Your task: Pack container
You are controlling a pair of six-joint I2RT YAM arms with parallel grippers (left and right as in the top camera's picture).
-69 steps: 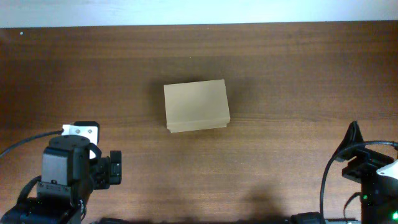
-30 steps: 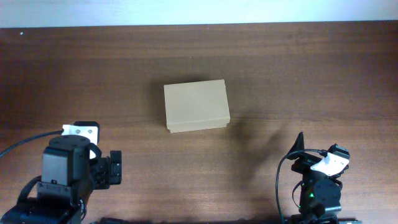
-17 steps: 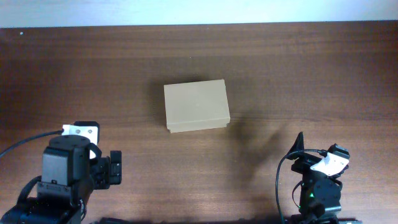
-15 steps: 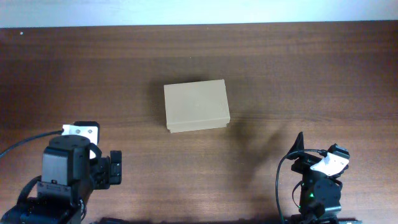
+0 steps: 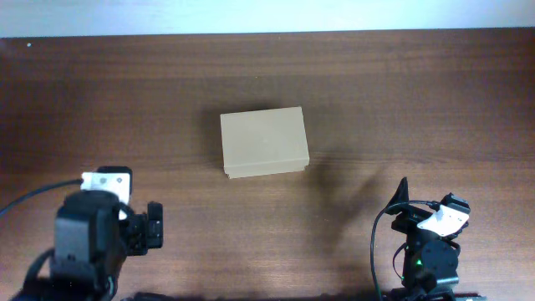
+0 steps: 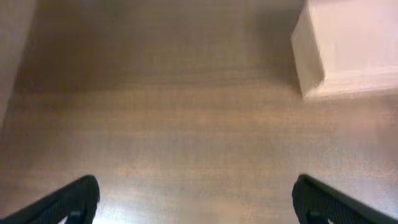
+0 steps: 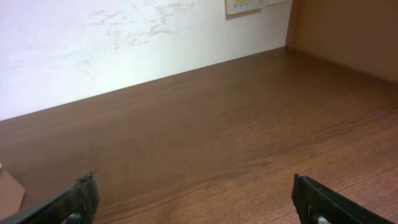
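**Shut box on table, both grippers empty**

We see 1 brown cardboard box on a wooden table, with its flap lid down. No items to pack show anywhere, so we cannot tell whether packing is finished or not yet begun. The left gripper has its jaws wide apart and holds nothing. The box lies ahead of them, off to their right and well apart. The right gripper is likewise spread and empty, with the box well off to the left of its jaws.
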